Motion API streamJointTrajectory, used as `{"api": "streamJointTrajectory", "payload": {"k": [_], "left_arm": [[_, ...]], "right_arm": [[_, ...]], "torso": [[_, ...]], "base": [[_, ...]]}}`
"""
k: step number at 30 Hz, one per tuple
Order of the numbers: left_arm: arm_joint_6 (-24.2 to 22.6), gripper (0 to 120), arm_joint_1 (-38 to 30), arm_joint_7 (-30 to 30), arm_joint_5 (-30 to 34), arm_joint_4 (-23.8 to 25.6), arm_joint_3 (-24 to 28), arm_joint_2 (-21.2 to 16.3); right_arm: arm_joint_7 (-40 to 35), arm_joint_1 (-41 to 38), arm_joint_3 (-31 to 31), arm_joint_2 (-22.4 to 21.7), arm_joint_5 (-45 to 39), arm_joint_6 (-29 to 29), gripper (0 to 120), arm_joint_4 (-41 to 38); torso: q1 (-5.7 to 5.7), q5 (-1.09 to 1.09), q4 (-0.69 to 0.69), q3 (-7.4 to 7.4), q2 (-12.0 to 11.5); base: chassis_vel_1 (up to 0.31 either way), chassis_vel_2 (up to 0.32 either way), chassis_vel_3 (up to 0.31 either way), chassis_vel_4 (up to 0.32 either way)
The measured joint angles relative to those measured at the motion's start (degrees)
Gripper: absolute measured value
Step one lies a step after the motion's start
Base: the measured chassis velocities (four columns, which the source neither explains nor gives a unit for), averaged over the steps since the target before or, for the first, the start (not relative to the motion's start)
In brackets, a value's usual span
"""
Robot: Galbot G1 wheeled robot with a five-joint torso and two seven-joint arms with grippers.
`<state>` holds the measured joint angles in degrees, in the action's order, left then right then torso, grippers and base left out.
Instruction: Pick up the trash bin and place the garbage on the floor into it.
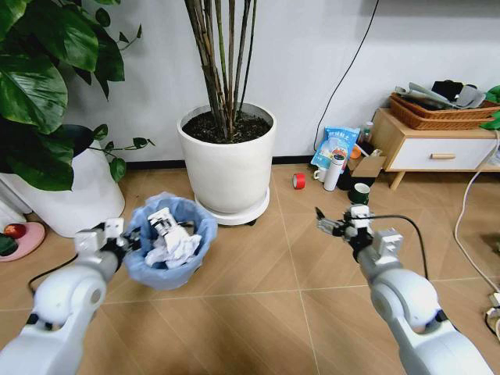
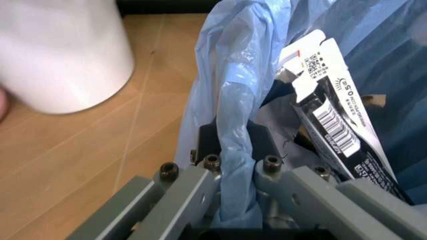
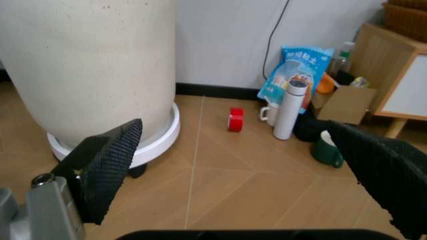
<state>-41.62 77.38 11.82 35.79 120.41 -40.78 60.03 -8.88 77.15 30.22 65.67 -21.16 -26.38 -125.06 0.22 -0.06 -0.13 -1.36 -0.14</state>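
Note:
The trash bin (image 1: 169,244), lined with a crinkly light-blue bag, is low at the left, and my left gripper (image 1: 131,239) is shut on its near-left rim. In the left wrist view the left gripper (image 2: 233,146) pinches the folded bag edge (image 2: 230,90). Garbage lies inside: crumpled white paper (image 1: 173,250) and a black-and-white carton (image 2: 331,122). A roll of red tape lies on the floor by the wall, also seen as the red roll (image 3: 235,119). My right gripper (image 1: 329,225) hovers open and empty over the floor, well short of the tape; its black pads (image 3: 110,167) stand wide apart.
A big white plant pot (image 1: 228,160) on a wheeled base stands behind the bin, another white pot (image 1: 74,195) at the left. By the wooden cabinet (image 1: 437,148) stand a white bottle (image 1: 334,171), a blue bag (image 1: 336,145) and a green mug (image 1: 359,193).

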Motion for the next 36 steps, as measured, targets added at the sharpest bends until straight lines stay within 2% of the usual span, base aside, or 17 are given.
{"api": "streamJointTrajectory", "payload": {"k": [4, 12, 36], "left_arm": [[0.25, 0, 4.25, 0.05, -1.48, 3.56, -1.58, 1.01], [0.46, 0, 6.83, 0.43, -3.29, 6.78, -1.31, 2.81], [1.04, 0, 6.64, -0.38, -3.65, 5.99, -1.72, 3.54]], "right_arm": [[-0.68, 2.53, 1.63, 1.68, 1.13, -0.08, 100, -2.49], [-1.01, 5.19, 1.37, 2.74, 4.9, 0.86, 100, -4.09], [-1.03, 4.77, -4.49, 5.3, 10.25, 2.1, 100, -1.94]], "torso": [[0.0, 0.02, 0.01, -0.01, 0.0], [0.0, 0.01, -0.01, -0.01, 0.0], [0.01, 0.01, 0.0, -0.01, -0.01]], "base": [[0.0, 0.0, 0.0, 0.0], [0.0, 0.0, 0.0, 0.0], [0.05, 0.045, -0.044, -0.039]]}}
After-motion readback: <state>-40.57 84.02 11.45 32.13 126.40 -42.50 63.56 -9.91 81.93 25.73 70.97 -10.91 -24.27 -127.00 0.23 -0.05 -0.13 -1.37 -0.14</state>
